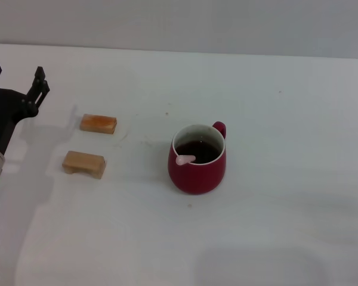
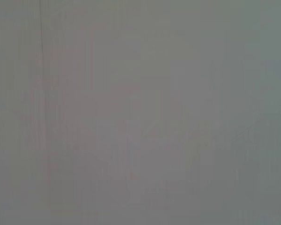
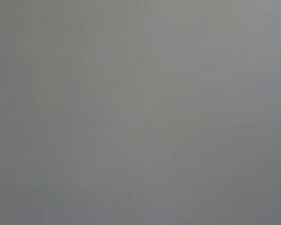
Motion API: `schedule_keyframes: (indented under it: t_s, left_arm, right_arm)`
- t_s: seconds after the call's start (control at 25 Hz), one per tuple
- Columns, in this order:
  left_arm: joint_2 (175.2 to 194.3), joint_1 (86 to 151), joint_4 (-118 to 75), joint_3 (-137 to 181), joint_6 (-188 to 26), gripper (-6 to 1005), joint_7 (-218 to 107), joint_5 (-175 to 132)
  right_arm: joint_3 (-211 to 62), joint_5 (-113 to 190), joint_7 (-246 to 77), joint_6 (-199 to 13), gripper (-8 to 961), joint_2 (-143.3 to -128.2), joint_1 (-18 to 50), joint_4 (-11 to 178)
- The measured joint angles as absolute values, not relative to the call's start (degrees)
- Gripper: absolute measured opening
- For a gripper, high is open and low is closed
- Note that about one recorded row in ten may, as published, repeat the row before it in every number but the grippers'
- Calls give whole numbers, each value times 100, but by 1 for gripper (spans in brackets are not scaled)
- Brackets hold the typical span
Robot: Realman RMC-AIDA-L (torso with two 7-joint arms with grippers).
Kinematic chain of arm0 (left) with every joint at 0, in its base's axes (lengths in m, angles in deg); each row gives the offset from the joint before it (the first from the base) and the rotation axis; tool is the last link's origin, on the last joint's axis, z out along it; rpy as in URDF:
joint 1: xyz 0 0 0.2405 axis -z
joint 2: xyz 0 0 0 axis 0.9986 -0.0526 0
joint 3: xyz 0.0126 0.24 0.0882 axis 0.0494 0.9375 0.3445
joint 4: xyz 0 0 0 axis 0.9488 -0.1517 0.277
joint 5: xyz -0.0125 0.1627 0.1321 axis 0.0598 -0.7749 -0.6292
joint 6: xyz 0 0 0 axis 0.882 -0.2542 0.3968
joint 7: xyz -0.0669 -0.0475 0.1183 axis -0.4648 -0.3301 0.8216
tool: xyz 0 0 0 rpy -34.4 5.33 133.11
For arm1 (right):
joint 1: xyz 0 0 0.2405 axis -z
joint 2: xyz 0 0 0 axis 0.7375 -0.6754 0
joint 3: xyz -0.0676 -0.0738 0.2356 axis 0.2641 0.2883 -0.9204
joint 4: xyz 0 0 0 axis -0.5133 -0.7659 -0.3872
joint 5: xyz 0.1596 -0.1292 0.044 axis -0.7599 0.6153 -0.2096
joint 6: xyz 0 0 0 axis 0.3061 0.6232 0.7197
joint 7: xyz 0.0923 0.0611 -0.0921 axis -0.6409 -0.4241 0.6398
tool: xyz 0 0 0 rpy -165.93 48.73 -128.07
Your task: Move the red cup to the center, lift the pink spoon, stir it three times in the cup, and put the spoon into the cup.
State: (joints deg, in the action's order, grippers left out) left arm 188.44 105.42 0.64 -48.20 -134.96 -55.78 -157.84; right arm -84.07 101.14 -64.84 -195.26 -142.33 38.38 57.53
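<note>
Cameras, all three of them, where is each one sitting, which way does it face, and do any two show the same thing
Head view: up on the robot's head, looking forward and down at the table, the cup with the spoon in it, and two wooden blocks; the left gripper, open, shows at the left edge.
Left wrist view: on the left wrist, showing only a plain grey surface, no fingers.
Right wrist view: on the right wrist, likewise plain grey, no fingers.
Shared: the wrist views match only in blankness.

Right wrist view: I see only plain grey-white surface (image 3: 140, 112) filling whole frame. Faint vertical streaks, slightly darker shade in lower part. I cannot tell what surface this is. I see no fingers here.
</note>
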Motion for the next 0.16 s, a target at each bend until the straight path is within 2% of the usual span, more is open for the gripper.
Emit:
schedule_keyframes:
  t_s: [0.16]
  left_arm:
    - [18837, 10557, 48, -4931, -13473, 837, -5579, -15782]
  right_arm:
    - [-8433, 10124, -6490, -19518, 0, -14239, 3823, 5718]
